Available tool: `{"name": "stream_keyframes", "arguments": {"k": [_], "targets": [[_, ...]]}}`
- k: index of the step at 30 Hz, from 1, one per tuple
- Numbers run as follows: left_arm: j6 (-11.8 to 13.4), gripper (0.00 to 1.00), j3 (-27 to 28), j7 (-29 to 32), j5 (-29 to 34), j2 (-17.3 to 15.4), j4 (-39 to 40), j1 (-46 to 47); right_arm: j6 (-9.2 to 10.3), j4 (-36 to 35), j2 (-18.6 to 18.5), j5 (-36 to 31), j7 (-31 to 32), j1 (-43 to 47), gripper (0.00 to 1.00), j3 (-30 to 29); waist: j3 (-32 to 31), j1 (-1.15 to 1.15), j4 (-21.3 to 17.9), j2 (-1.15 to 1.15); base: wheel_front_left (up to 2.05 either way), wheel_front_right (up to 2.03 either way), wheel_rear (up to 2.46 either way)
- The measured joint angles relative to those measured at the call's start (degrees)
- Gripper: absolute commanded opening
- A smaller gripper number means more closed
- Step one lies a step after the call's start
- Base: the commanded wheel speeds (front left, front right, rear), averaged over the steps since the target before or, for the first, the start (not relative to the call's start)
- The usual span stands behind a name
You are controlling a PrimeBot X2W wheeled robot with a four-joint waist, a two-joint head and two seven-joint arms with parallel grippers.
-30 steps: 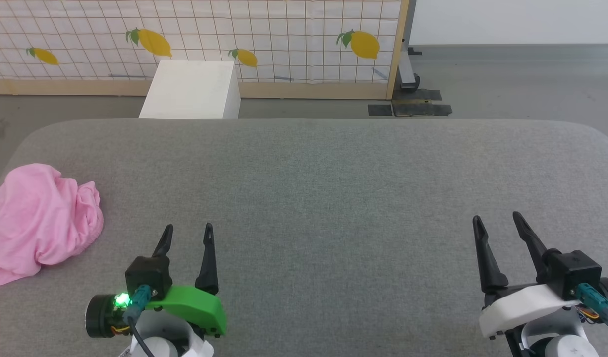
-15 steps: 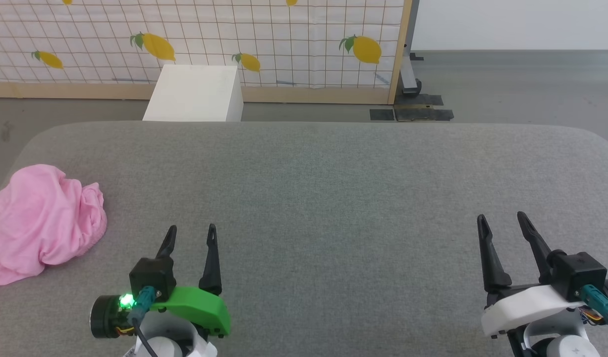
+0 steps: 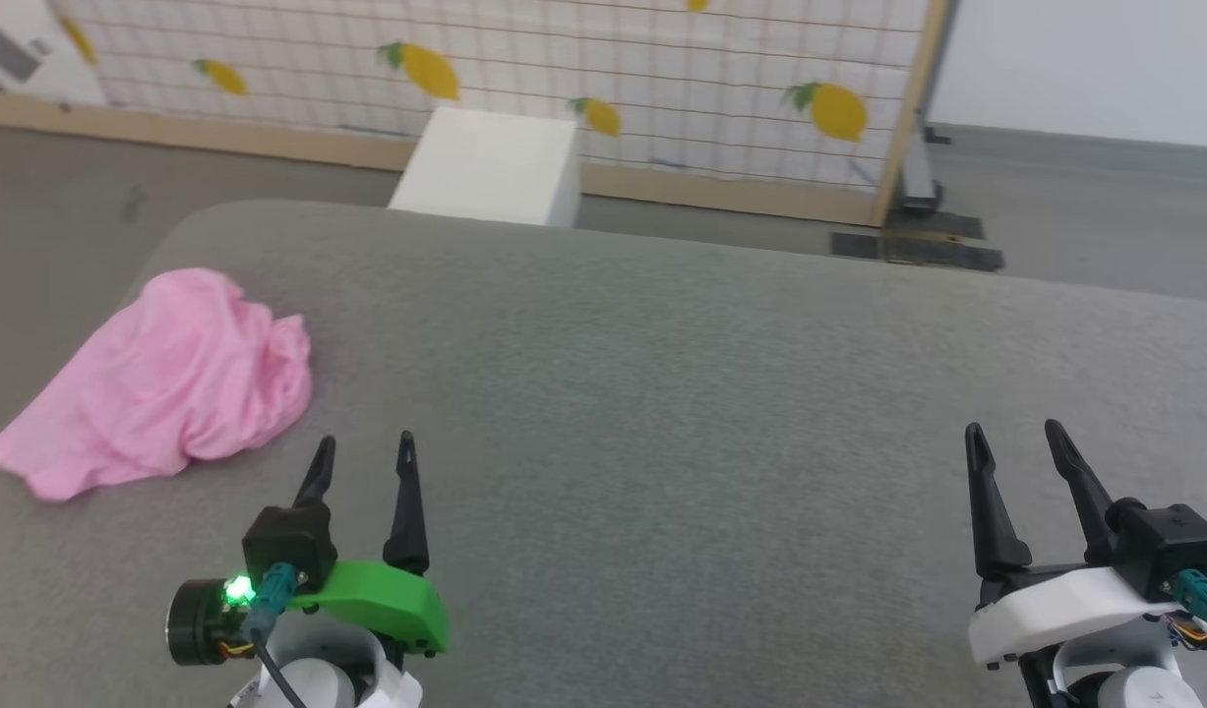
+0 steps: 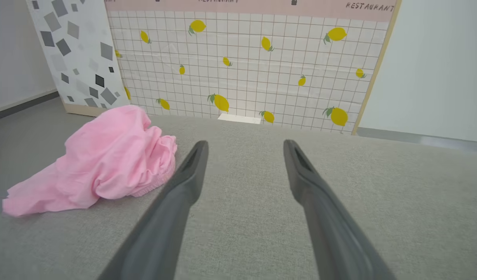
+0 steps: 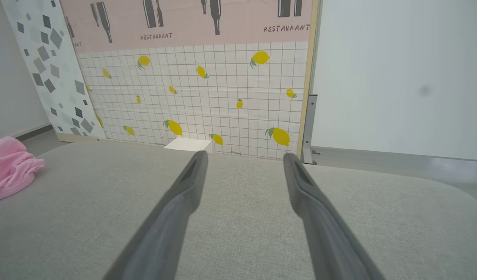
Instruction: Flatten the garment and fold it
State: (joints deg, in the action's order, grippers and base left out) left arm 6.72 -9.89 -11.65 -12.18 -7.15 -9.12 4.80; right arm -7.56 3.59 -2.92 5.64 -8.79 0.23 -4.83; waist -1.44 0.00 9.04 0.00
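Grey cushion [image 3: 662, 393] holds the crumpled garment [image 3: 170, 379] near its left edge, so with left gripper [image 3: 366, 441] and right gripper [image 3: 1014, 429] both wide and empty, I'd pinch a loose corner, not the heap.

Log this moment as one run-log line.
stage: nothing grasped yet | garment: crumpled heap, far left of grey cushion | left gripper: open, empty, near garment, not touching | right gripper: open, empty

Head: we look forward and down on the bench [image 3: 662, 393].
Wrists: we skim low toward the screen [image 4: 242, 77].
Shared: bench, screen, garment [image 3: 170, 383].
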Motion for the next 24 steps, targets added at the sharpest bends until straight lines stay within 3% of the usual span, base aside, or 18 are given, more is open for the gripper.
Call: {"name": "stream_keyframes", "arguments": {"k": [5, 7, 15, 24], "targets": [[0.9, 1.0, 0.1, -0.5, -0.6, -0.4, 0.1, 0.0, 0.0, 0.0, 0.0, 0.2, -0.7, 0.0, 1.0, 0.0, 0.1, 0.0, 4.7, 0.0, 0.0, 0.0, 0.0], [1.5, 1.0, -0.1, -0.7, -1.0, -0.9, 0.1, 0.0, 0.0, -0.1, 0.0, 0.5, -0.9, 0.0, 1.0, -0.3, 0.4, 0.0, 9.3, 0.0, 0.0, 0.0, 0.0], [2.4, 1.0, -0.6, -1.6, -1.5, -1.8, 0.1, 0.5, 0.0, 0.0, 0.1, 0.6, -1.3, -0.2, 1.0, -0.4, 1.0, 0.0, 18.5, 0.0, 0.0, 0.0, 0.0], [2.9, 1.0, -0.5, -1.6, -2.0, -1.9, 0.1, 0.5, 0.0, 0.1, 0.1, 0.6, -1.3, -0.8, 1.0, 0.2, 1.8, 0.0, 26.8, 0.0, 0.0, 0.0, 0.0]]}}
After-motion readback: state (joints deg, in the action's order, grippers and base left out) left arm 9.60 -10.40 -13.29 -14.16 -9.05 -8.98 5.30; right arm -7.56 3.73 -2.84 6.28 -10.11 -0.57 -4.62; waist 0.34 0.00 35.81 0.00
